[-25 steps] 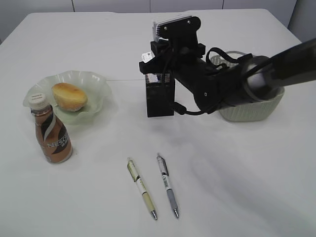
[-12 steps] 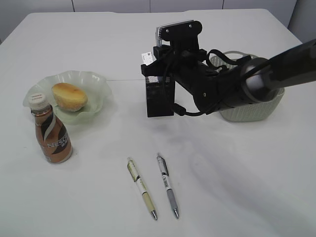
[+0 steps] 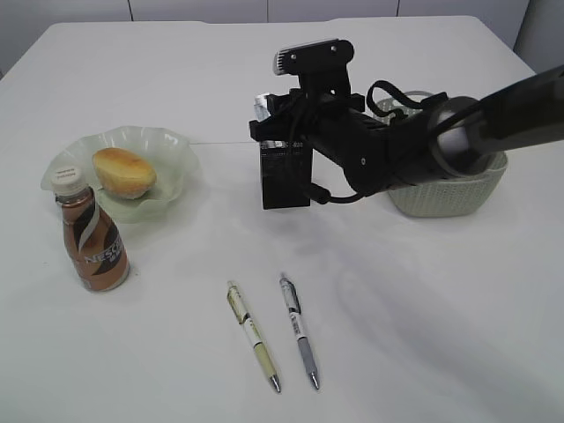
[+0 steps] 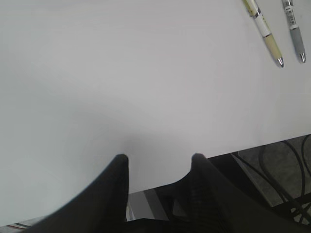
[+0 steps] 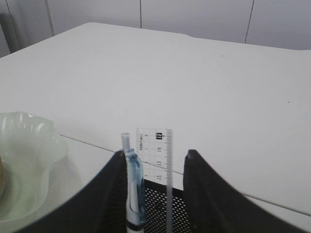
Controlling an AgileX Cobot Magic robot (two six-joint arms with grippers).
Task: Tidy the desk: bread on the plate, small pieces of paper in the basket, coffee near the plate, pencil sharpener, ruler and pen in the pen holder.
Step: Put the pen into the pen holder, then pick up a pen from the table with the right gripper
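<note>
My right gripper (image 3: 280,123) (image 5: 155,152) is open over the black mesh pen holder (image 3: 284,181) (image 5: 177,208). A clear ruler (image 5: 156,141) and a blue pen (image 5: 132,179) stand in the holder between the jaws, with the pen against the left finger. Two pens, one cream (image 3: 254,337) (image 4: 265,31) and one grey (image 3: 300,330) (image 4: 293,26), lie on the table in front. The bread (image 3: 123,172) sits on the pale green plate (image 3: 172,145) with the coffee bottle (image 3: 92,242) beside it. My left gripper (image 4: 158,156) is open and empty above bare table. No sharpener or paper pieces show.
A white woven basket (image 3: 449,198) stands at the right, partly behind my right arm. The plate's rim (image 5: 29,145) shows at the left of the right wrist view. The table's front edge (image 4: 272,141) with cables below it lies close to my left gripper.
My right wrist has shifted slightly and dropped a little over the pen holder. The things on the table have not moved.
</note>
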